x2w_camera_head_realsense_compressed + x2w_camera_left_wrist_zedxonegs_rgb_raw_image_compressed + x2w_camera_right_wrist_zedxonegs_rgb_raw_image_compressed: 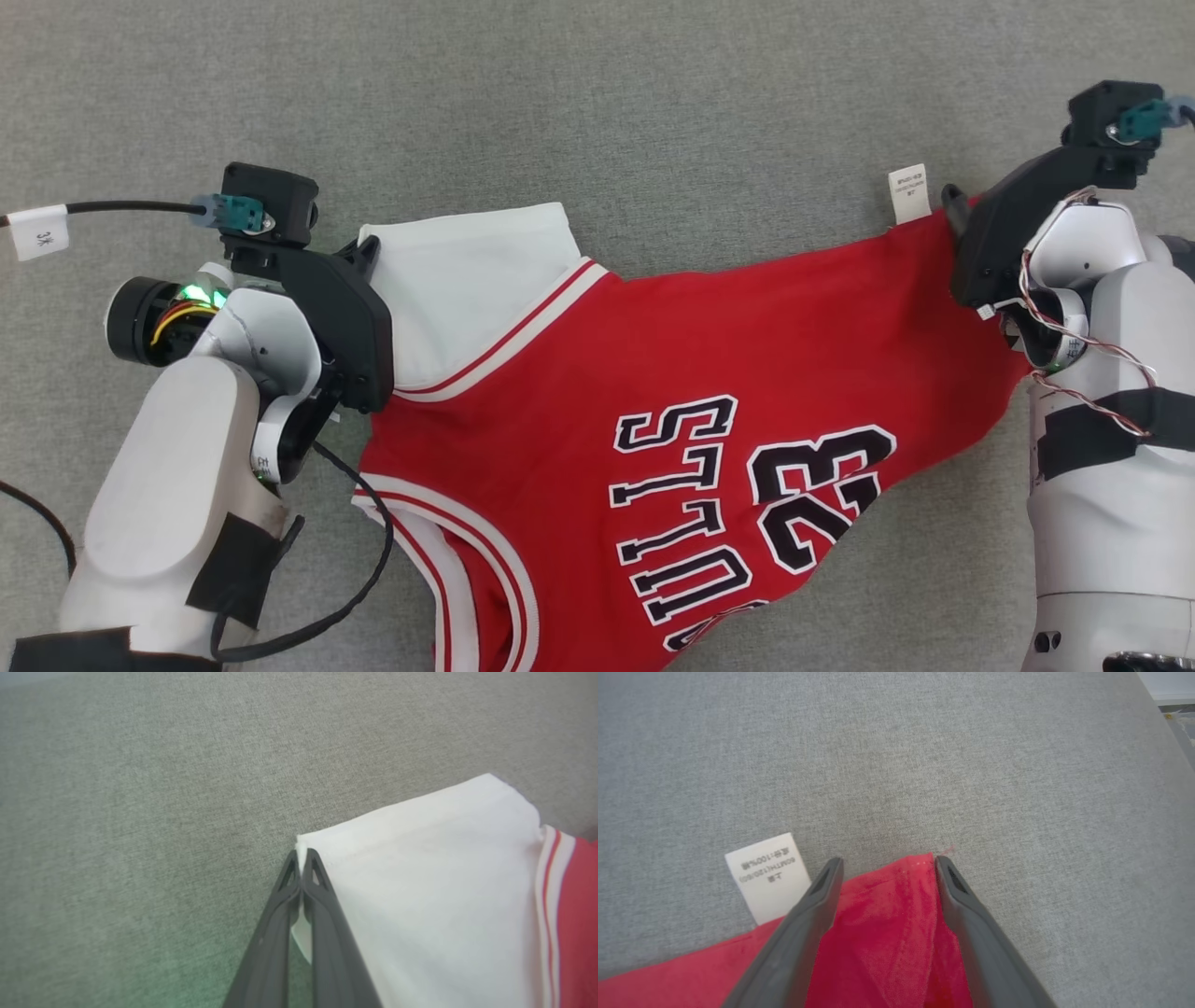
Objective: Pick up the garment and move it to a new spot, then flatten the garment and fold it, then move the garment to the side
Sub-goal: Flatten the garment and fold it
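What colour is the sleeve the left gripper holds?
The sleeve is white, edged by red-and-white trim; clearest in the left wrist view.

1. The left arm (168, 467) reaches forward with its wrist bent inward. The left gripper (302, 858) has its fingers pressed together, pinching the garment's (420, 882) white edge.
2. The right arm (1102, 523) reaches forward too, and the right gripper (887, 863) has its fingers spread wide.

The garment (444, 896) is pinched at a white sleeve corner by the left end effector (302, 856), over a grey bench (140, 788).
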Tool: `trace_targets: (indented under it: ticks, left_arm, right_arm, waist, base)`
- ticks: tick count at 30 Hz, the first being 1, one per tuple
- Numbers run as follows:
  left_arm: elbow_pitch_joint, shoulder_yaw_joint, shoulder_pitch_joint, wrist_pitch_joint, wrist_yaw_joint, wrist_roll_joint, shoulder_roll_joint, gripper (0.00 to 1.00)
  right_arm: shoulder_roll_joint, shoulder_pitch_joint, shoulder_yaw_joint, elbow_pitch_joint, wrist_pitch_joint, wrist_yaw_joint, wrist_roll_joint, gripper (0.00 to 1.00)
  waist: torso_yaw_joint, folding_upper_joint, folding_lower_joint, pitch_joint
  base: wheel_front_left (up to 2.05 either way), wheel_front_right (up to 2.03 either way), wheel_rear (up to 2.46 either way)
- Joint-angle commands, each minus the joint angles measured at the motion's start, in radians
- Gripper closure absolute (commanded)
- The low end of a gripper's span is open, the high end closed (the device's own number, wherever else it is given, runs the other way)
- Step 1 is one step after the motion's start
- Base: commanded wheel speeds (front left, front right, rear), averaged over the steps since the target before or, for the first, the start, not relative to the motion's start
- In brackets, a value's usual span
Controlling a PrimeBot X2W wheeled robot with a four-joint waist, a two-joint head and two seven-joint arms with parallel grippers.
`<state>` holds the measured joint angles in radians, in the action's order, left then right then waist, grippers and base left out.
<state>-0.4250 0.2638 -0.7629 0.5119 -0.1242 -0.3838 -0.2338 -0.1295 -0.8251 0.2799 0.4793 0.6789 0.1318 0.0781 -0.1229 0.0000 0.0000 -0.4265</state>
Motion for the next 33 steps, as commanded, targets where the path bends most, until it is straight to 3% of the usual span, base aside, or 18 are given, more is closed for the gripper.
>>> trace_targets:
  ticks: [1, 7, 12, 13, 14, 16, 22, 33]
  left_arm:
    - [0.004, 0.004, -0.011, 0.001, -0.001, -0.012, 0.003, 1.00]
    - [0.005, 0.013, -0.018, -0.004, -0.001, -0.015, 0.009, 1.00]
    - [-0.001, 0.018, -0.019, -0.014, 0.001, -0.016, 0.013, 1.00]
    - [-0.002, 0.018, -0.020, -0.017, 0.002, -0.017, 0.013, 1.00]
    - [-0.003, 0.018, -0.020, -0.018, 0.002, -0.018, 0.011, 1.00]
    - [-0.005, 0.017, -0.020, -0.022, 0.001, -0.021, 0.007, 1.00]
    - [-0.003, -0.014, -0.021, -0.101, 0.019, -0.037, 0.010, 1.00]
    - [0.028, -0.075, -0.092, -0.364, 0.001, -0.117, 0.053, 1.00]
  right_arm:
    - [0.000, -0.018, -0.003, 0.019, 0.014, -0.002, 0.017, 0.00]
    - [-0.009, -0.039, -0.023, 0.039, 0.057, -0.002, 0.045, 0.01]
    - [-0.020, -0.035, -0.031, 0.041, 0.072, -0.002, 0.046, 0.24]
    - [-0.022, -0.034, -0.033, 0.039, 0.069, -0.002, 0.047, 0.36]
    - [-0.026, -0.032, -0.034, 0.040, 0.067, -0.002, 0.044, 0.65]
    - [-0.028, -0.032, -0.034, 0.043, 0.061, -0.002, 0.037, 1.00]
    - [-0.019, -0.028, -0.027, 0.012, -0.016, -0.002, 0.024, 1.00]
    - [-0.047, -0.019, -0.048, -0.056, -0.250, -0.002, -0.073, 1.00]
  waist:
    - [0.008, 0.0000, 0.0000, -0.005]
    - [0.016, 0.0000, 0.0000, -0.009]
    - [0.020, 0.0000, 0.0000, -0.009]
    - [0.020, 0.0000, 0.0000, -0.009]
    - [0.020, 0.0000, 0.0000, -0.009]
    - [0.019, 0.0000, 0.0000, -0.010]
    - [0.019, 0.0000, 0.0000, -0.005]
    - [0.034, 0.0000, 0.0000, 0.075]
  base:
    - [0.00, 0.00, 0.00]
    - [0.00, 0.00, 0.00]
    - [0.00, 0.00, 0.00]
    - [0.00, 0.00, 0.00]
    - [0.00, 0.00, 0.00]
    - [0.00, 0.00, 0.00]
    - [0.00, 0.00, 0.00]
    - [0.00, 0.00, 0.00]
